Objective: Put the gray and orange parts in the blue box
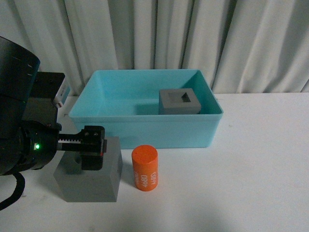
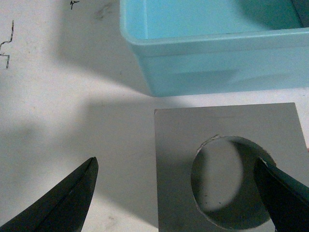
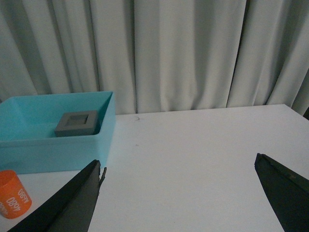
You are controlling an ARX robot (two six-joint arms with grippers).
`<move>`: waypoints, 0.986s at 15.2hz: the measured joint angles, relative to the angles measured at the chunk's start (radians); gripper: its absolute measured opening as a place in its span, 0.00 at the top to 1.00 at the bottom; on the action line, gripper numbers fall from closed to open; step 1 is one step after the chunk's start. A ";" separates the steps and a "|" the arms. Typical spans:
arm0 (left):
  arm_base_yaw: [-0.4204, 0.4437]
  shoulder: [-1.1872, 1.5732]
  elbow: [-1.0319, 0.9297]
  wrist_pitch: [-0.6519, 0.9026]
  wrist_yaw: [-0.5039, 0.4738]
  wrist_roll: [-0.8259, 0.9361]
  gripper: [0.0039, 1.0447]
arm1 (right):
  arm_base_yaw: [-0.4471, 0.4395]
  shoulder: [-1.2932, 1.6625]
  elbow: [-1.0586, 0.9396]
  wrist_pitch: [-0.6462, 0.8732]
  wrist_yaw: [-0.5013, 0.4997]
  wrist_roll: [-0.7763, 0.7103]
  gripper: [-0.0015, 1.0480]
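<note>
A gray cube with a round recess (image 1: 91, 181) stands on the white table at the front left. My left gripper (image 1: 94, 147) is open right over it. In the left wrist view one finger (image 2: 282, 193) is over the recess of the cube (image 2: 178, 145) and the other is beside the cube, so my left gripper (image 2: 175, 162) straddles one wall. The orange cylinder (image 1: 145, 168) stands upright right of this cube. The gray cube with a square recess (image 1: 179, 101) lies inside the blue box (image 1: 145, 130). My right gripper (image 3: 178, 159) is open and empty above bare table.
White curtains (image 1: 193, 34) hang behind the table. The right wrist view shows the blue box (image 3: 29, 154), the cube inside it (image 3: 77, 123) and the orange cylinder (image 3: 12, 193) off to one side. Pen marks (image 2: 6, 46) are on the table near the box.
</note>
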 joint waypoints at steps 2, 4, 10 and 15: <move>0.010 0.018 0.008 0.005 0.001 0.006 0.06 | 0.000 0.000 0.000 0.000 0.000 0.000 0.06; 0.012 0.031 0.009 0.008 0.006 0.017 0.06 | 0.000 0.000 0.000 0.000 0.000 0.000 0.06; 0.026 0.077 0.014 0.034 0.012 0.023 0.06 | 0.000 0.000 0.000 0.000 0.000 0.000 0.06; 0.023 0.077 0.003 0.045 0.019 0.023 0.26 | 0.000 0.000 0.000 0.000 0.000 0.000 0.06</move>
